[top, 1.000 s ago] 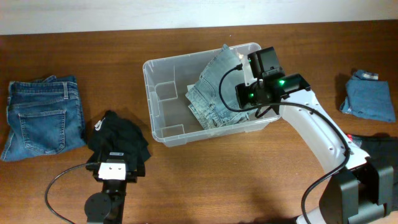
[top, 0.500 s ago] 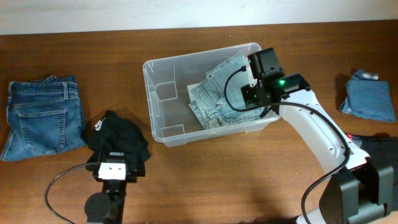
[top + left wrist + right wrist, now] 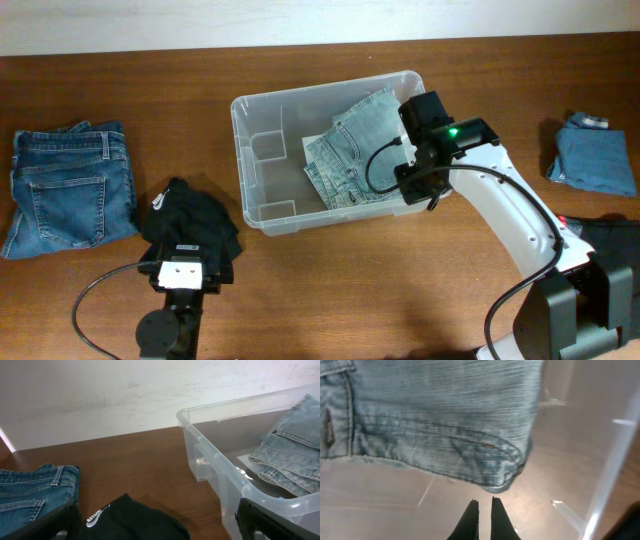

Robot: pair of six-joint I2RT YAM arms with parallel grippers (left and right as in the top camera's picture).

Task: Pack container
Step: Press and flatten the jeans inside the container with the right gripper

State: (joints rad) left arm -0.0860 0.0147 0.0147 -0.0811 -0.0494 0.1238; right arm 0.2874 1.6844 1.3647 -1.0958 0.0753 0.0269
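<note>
The clear plastic container (image 3: 250, 110) stands mid-table; its rim and wall also show in the left wrist view (image 3: 215, 460). Light-blue jeans (image 3: 355, 150) lie inside it, toward its right half, and fill the top of the right wrist view (image 3: 435, 415). My right gripper (image 3: 412, 180) is over the container's near right corner. Its jaws (image 3: 482, 502) are shut to a thin slit with nothing between them, just short of the jeans' hem. My left gripper (image 3: 160, 522) is wide open and empty over a black garment (image 3: 195, 220) left of the container.
Folded dark-blue jeans (image 3: 65, 185) lie at the far left. A folded blue garment (image 3: 595, 155) lies at the far right, with dark cloth (image 3: 612, 235) below it by the right arm's base. The white wall borders the table's back edge.
The light-blue jeans, held up over the container's right side before, have dropped flat inside it. My right gripper has moved toward the near right corner without them. The left arm has not moved.
</note>
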